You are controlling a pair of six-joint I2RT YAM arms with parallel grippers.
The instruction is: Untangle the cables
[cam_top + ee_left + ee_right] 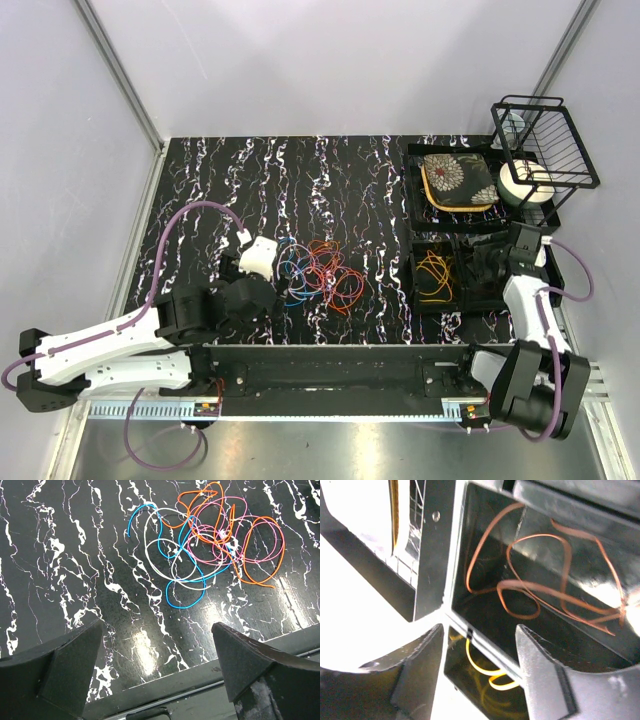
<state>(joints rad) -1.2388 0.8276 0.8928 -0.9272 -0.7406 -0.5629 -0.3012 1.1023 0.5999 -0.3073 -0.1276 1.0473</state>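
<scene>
Left gripper point(252, 262), from above, sits beside the cable tangle point(320, 275) by the tabletop's near edge. Its wrist view: jaws spread, empty; the cables look light and limp, best pinched at the loose end of the blue cable point(182, 606). Right gripper point(480, 630) gapes empty over the right-edge tray point(456, 565).

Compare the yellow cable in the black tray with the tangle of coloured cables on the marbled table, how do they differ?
The thin yellow cable lies alone in a compartment of the black tray; the tangle of coloured cables lies on the black marbled table. The yellow cable is one colour; the tangle interlaces blue, white, pink and orange strands. Both are thin loose loops.
</scene>
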